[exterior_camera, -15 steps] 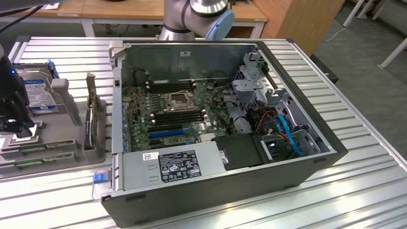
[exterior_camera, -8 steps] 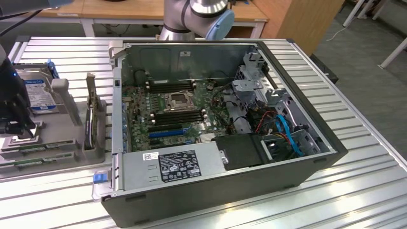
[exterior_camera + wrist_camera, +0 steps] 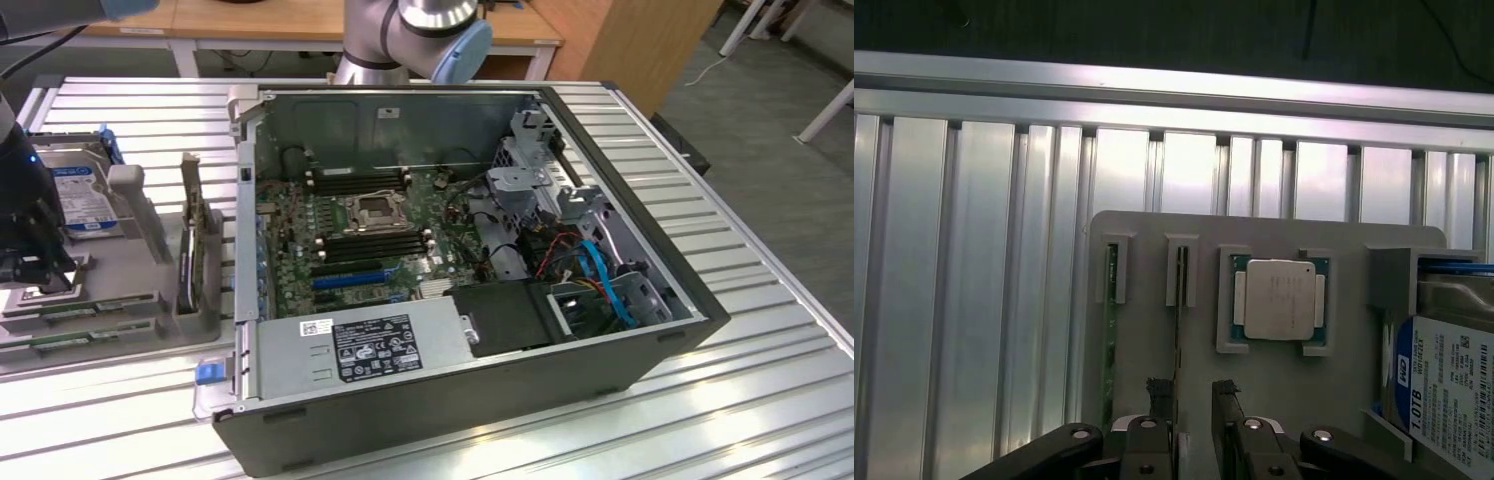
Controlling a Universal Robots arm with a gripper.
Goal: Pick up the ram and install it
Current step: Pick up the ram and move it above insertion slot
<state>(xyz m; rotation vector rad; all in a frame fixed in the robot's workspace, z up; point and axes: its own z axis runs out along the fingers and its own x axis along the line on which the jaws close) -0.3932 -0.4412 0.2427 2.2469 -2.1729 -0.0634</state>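
We see the claw partly open with nothing in it, hanging close by the ram in its gray holder.

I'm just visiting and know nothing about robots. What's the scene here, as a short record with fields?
tool: open, empty, above the tray near the ram
ram: on edge in a tray slot, not picked up
CPU chip: flat in the tray, beside the slots
hard drive: at the tray's end, past the CPU chip
computer case: open, on the slatted table
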